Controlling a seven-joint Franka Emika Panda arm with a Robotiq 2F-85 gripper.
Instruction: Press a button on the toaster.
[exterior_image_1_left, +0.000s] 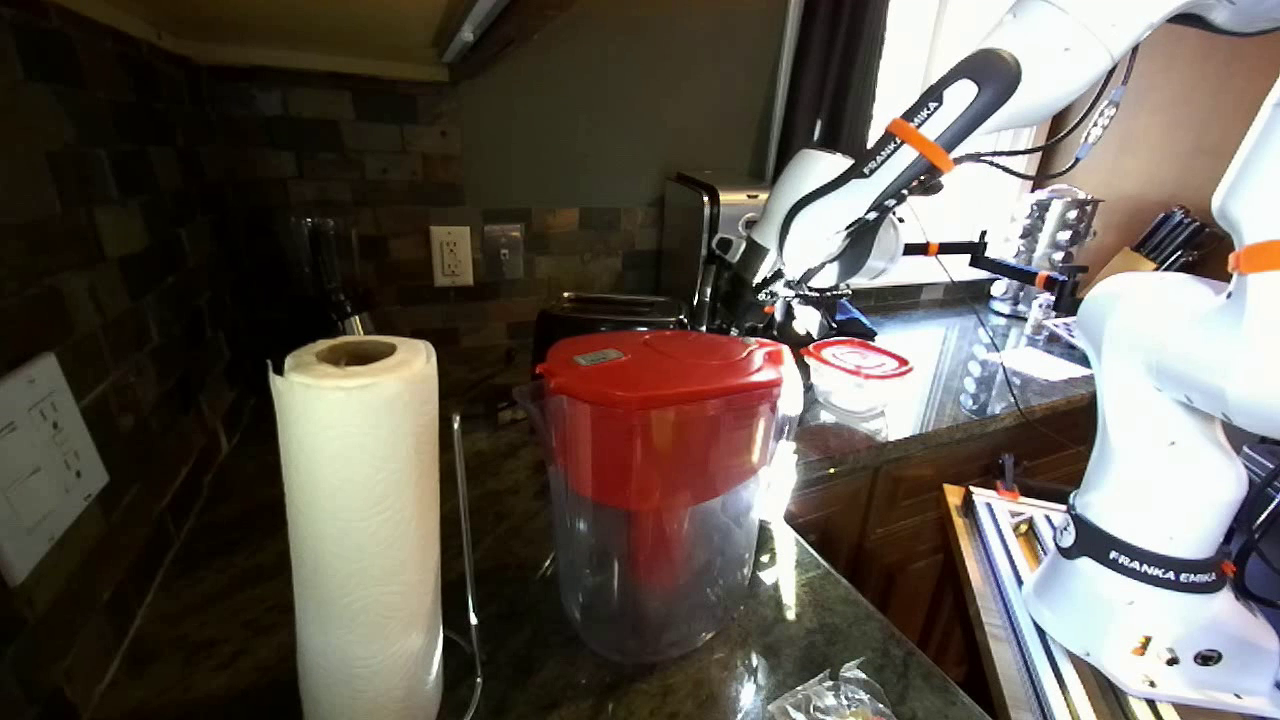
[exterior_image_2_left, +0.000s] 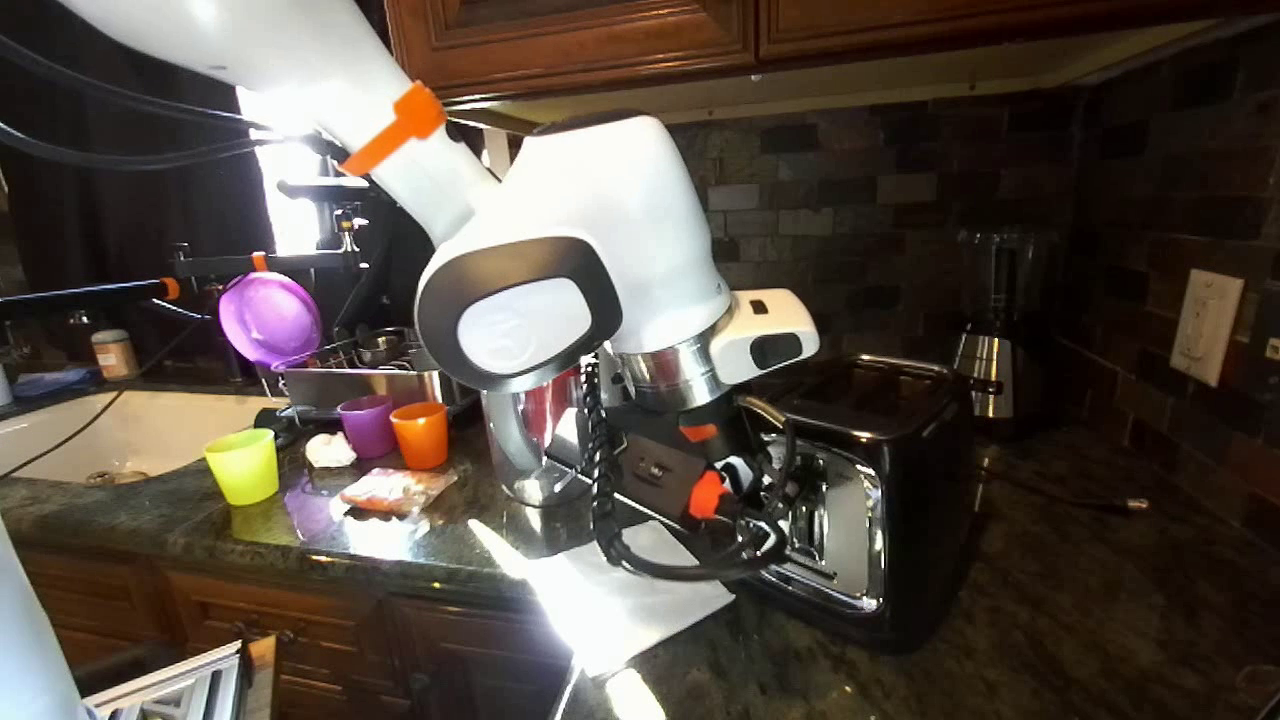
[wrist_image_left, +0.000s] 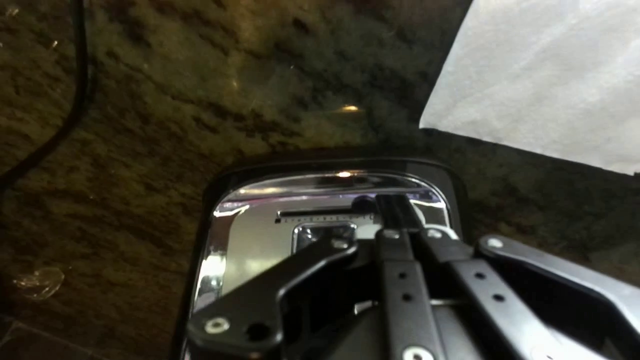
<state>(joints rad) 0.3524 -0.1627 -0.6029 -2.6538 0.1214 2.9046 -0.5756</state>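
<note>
The toaster (exterior_image_2_left: 925, 500) is black with a shiny metal front panel. It stands on the counter in an exterior view, and its top shows behind the red pitcher (exterior_image_1_left: 610, 308). In the wrist view its panel (wrist_image_left: 250, 247) has a slot with a numbered scale, a dark round slider knob (wrist_image_left: 363, 204) and a square framed part (wrist_image_left: 322, 235). My gripper (wrist_image_left: 397, 207) is shut with its fingertips together and nothing seen between them. The tips lie over the panel, right of the knob; I cannot tell whether they touch. Fingers and linkage hide the panel's lower right part.
A white sheet (exterior_image_2_left: 630, 600) lies on the counter beside the toaster. The red-lidded pitcher (exterior_image_1_left: 660, 440) and paper towel roll (exterior_image_1_left: 365, 530) stand nearby. A blender (exterior_image_2_left: 990, 350) stands behind the toaster. Cups (exterior_image_2_left: 420, 435) and a bagged item (exterior_image_2_left: 395, 490) lie near the sink.
</note>
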